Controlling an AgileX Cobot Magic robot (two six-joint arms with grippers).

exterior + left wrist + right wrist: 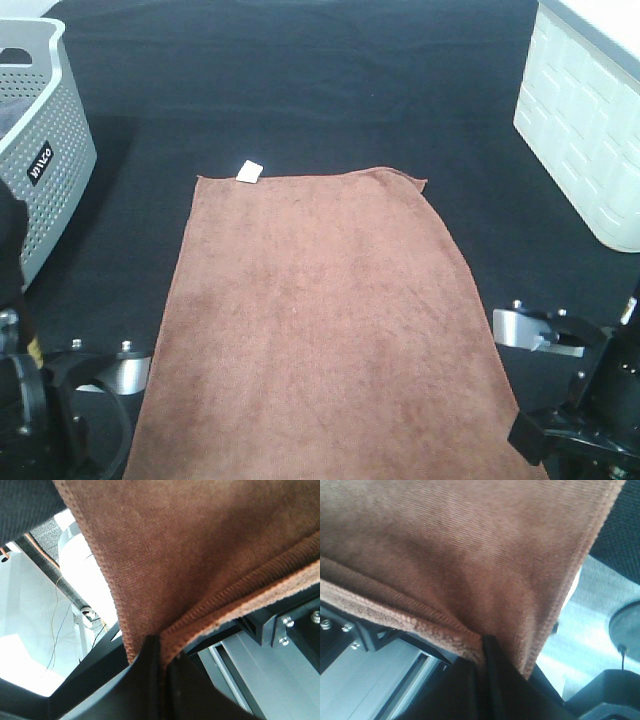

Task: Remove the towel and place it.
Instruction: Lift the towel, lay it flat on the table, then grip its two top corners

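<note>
L claw (160, 647), R claw (484, 650) each pinch towel (320, 320) corner.

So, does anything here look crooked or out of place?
Nothing much. The towel lies flat on the black cloth, its near corners pinched in the left gripper and right gripper. Only its far right corner is slightly curled, and the white tag sticks out past the far edge.

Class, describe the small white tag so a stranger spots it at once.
On the black table cloth lies a large brown plush towel. At its far left corner sits a small white rectangular tag, the only white thing touching the towel.
</note>
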